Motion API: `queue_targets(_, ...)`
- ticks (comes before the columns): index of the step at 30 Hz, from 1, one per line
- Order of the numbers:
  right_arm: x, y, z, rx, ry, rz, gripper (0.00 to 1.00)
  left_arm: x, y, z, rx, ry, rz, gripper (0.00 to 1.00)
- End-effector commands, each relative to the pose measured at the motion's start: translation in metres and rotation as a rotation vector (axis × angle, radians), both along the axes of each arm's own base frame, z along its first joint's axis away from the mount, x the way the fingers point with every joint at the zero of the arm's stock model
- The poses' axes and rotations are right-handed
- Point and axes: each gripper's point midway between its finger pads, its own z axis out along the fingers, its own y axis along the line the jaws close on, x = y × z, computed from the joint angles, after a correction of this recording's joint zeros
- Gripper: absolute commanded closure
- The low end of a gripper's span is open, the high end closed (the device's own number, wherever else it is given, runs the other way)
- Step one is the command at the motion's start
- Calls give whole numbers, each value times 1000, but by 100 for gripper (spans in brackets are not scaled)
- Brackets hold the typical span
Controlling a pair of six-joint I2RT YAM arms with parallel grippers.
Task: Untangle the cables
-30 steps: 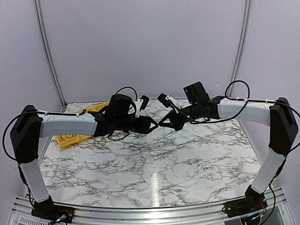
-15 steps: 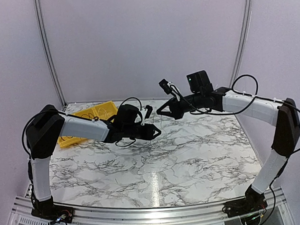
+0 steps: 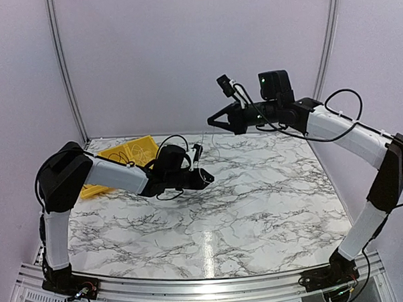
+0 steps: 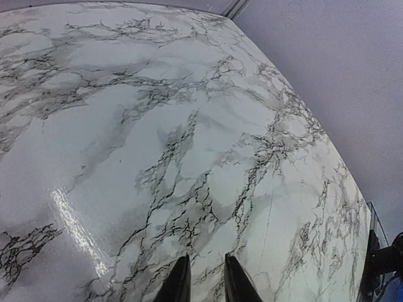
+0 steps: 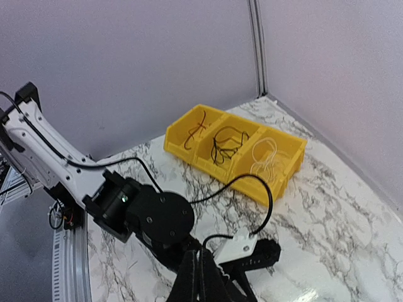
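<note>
left hand [image 4: 203,280] low over marble counter [image 4: 157,126], narrow gap, right hand [image 3: 212,120] raised, pinched closed, cables [image 5: 227,143] in yellow bin [image 5: 286,165]

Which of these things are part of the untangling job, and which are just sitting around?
Part of the job:
cables, thin ones sorted into three compartments
left gripper
right gripper

Just there:
yellow bin holding them
marble table
thick black arm cables
</note>
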Motion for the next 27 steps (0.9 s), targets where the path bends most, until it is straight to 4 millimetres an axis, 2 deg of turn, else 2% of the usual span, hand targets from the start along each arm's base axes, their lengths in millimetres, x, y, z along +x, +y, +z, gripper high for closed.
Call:
queue_targets(1, -6, -6, 78, 112, -93, 2, 100, 0, 9, -27, 20, 38, 28, 81)
queue_targets(4, -5, -6, 89, 129, -113, 1, 100, -1, 13, -28, 19, 38, 33, 84)
queue_targets(9, 2, -7, 94, 147, -121, -11, 100, 0, 22, -24, 21, 27, 49, 88)
queue_targets(13, 14, -5, 83, 113, -140, -41, 100, -2, 32, -13, 19, -6, 61, 96)
queue_targets(18, 32, -8, 58, 46, -150, -99, 100, -4, 53, 18, 9, -73, 93, 100)
queue_targets(25, 51, -12, 21, -38, -136, -175, 100, -5, 81, 80, -43, -200, 100, 100)
queue_targets(27, 57, -13, 13, -58, -136, -197, 100, -5, 89, 92, -54, -219, 104, 100)
